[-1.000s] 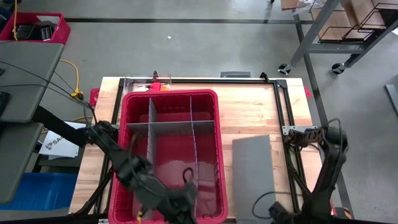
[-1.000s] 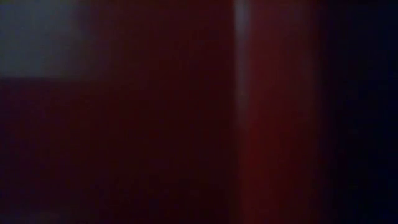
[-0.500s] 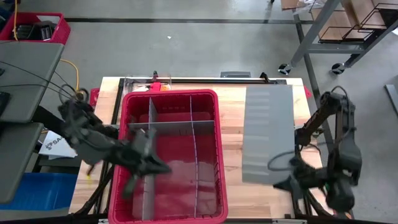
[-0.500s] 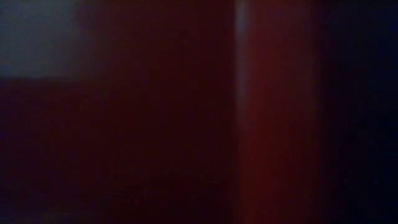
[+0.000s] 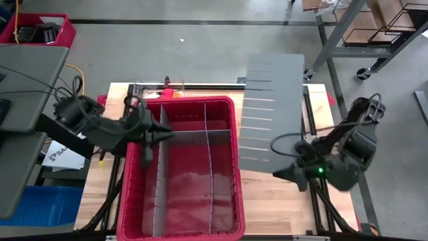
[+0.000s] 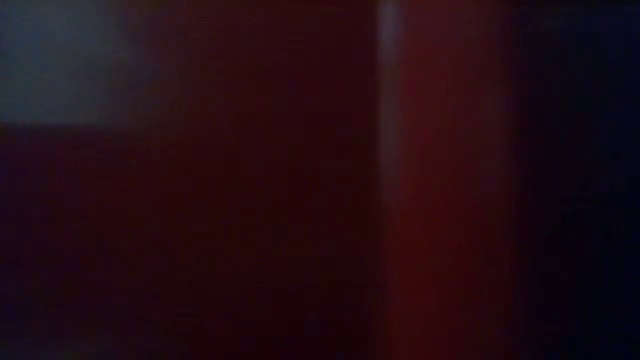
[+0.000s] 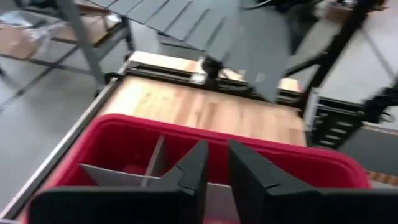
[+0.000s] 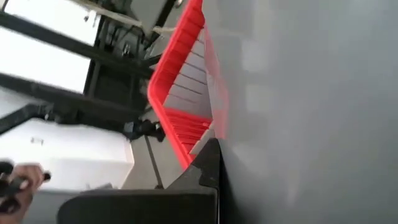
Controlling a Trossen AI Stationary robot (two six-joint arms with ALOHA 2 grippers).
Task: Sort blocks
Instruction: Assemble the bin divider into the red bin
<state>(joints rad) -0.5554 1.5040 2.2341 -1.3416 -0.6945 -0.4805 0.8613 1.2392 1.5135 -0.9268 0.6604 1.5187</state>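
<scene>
**A:** Where's the left gripper [image 5: 160,136] at?

**B:** Over the bin's [image 5: 231,194] left side, by the grey dividers [image 5: 184,136]; jaws a small gap apart, nothing in them.

**A:** Right one?

**B:** Right gripper [image 5: 284,174] is clamped on the slotted sheet [image 5: 267,114], held up above the table [image 5: 267,201]. Can't spot any blocks.

blocks | none discernible in any view | state unknown
</scene>
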